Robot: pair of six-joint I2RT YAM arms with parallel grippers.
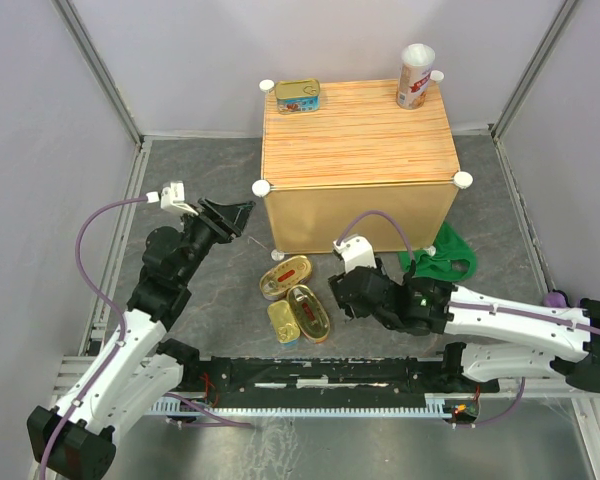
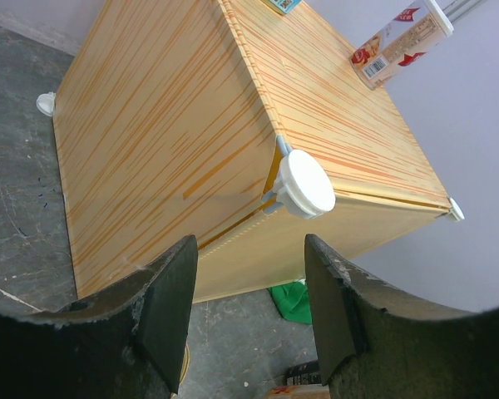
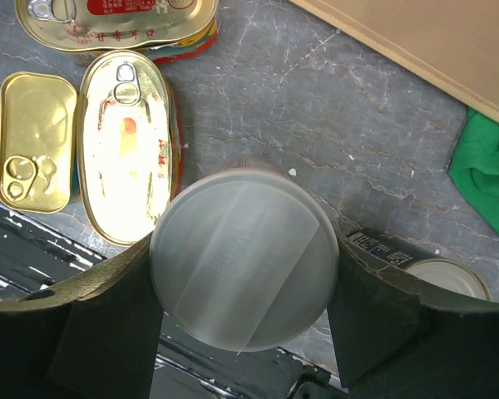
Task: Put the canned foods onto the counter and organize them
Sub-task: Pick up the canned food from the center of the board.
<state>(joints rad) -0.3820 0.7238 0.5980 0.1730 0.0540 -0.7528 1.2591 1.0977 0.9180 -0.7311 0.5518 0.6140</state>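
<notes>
The counter (image 1: pixel 358 130) stands at the middle back, with a rectangular tin (image 1: pixel 297 96) at its far left corner and a white-lidded cylinder (image 1: pixel 415 76) at its far right corner. Two oval gold tins (image 1: pixel 285 276) (image 1: pixel 309 312) and a rectangular gold tin (image 1: pixel 283 322) lie on the floor in front of it. My right gripper (image 3: pixel 244 274) is shut on a white-lidded cylinder (image 3: pixel 244 263), just right of the oval tin (image 3: pixel 126 145). A dark can (image 3: pixel 395 248) lies beside its right finger. My left gripper (image 2: pixel 249 307) is open and empty, facing the counter's near left corner knob (image 2: pixel 306 183).
A green cloth (image 1: pixel 440 257) lies on the floor at the counter's near right corner and shows in the right wrist view (image 3: pixel 486 170). Grey walls and metal rails enclose the dark floor. A black rail runs along the near edge (image 1: pixel 310 372).
</notes>
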